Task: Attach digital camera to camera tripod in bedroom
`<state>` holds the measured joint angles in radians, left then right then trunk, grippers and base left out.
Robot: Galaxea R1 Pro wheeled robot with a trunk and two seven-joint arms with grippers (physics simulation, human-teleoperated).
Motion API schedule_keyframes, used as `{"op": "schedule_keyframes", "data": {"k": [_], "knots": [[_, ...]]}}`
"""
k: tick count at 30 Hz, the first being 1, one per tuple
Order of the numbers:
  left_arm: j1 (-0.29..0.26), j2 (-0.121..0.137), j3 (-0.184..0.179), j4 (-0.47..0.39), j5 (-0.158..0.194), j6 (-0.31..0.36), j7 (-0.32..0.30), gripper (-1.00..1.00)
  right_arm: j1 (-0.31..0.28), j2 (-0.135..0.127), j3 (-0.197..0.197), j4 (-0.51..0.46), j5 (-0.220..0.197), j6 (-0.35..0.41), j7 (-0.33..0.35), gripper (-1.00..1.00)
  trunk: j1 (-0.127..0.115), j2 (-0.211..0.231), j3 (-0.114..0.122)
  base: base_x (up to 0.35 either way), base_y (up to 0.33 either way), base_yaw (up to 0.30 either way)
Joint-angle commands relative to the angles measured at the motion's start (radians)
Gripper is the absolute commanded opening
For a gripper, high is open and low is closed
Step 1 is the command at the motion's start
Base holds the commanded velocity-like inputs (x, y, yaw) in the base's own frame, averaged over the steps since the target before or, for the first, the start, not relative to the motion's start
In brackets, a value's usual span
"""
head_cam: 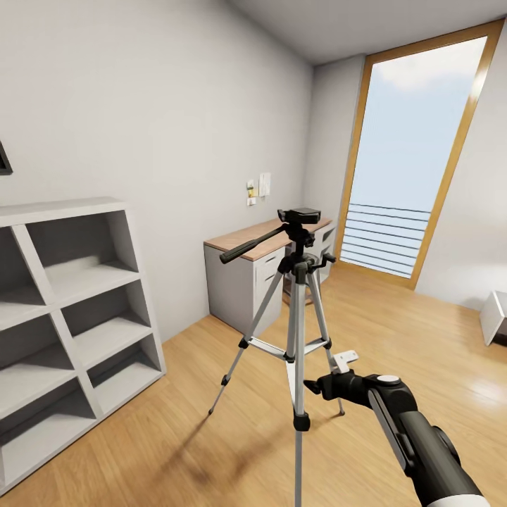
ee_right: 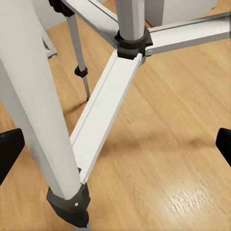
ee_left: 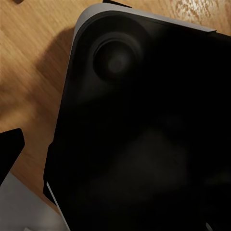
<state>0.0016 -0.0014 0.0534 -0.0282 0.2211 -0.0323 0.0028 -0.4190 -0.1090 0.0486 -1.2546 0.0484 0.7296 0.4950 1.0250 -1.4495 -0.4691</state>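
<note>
The camera tripod (head_cam: 298, 310) stands on the light wood floor in the middle of the bedroom. It has silver legs, black joints and a black pan head (head_cam: 299, 215) with a side handle (head_cam: 248, 248). The digital camera is out of view. My right gripper (head_cam: 342, 367) hangs low beside the tripod's legs, just right of the centre brace. The right wrist view looks at that brace (ee_right: 103, 110) and a near leg (ee_right: 33, 96), and the gripper (ee_right: 115, 149) stands open with its fingertips (ee_right: 8, 153) far apart and nothing held. The left wrist view shows a dark rounded body (ee_left: 144, 125) over the floor.
A grey open shelf unit (head_cam: 70, 310) lines the left wall. A grey cabinet with a wooden top (head_cam: 257, 264) stands behind the tripod. A tall wood-framed window (head_cam: 415, 162) is at the back right, and a low white-grey piece of furniture (head_cam: 496, 317) at the right edge.
</note>
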Motion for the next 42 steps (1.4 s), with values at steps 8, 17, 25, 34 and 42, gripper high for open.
{"op": "schedule_keyframes", "data": {"k": [8,17,25,34,42], "knots": [[0.000,0.000,0.005,-0.001,0.001,-0.001,0.000,1.00,0.000,0.000,0.003,-0.001,0.004,0.005,0.005,1.00,0.000,-0.001,-0.001,0.000,0.000,0.000],[0.000,0.000,0.005,-0.001,0.001,-0.001,0.000,1.00,0.000,0.013,0.030,0.025,0.002,0.005,0.005,1.00,0.000,-0.001,-0.001,0.000,0.000,0.000],[0.000,0.000,0.005,-0.001,0.001,-0.001,0.000,1.00,0.000,0.038,0.088,0.074,0.000,-0.026,-0.006,1.00,0.000,-0.001,-0.001,0.000,0.000,0.000],[0.000,0.000,0.005,-0.001,0.001,-0.001,0.000,1.00,-0.001,0.103,0.077,0.084,0.004,-0.101,-0.036,1.00,0.000,-0.001,-0.001,0.000,0.000,0.000],[0.000,0.000,0.005,-0.001,0.001,-0.001,0.000,1.00,0.000,0.130,0.076,0.080,0.005,-0.162,-0.143,1.00,0.000,-0.001,-0.001,0.000,0.000,0.000]]}}
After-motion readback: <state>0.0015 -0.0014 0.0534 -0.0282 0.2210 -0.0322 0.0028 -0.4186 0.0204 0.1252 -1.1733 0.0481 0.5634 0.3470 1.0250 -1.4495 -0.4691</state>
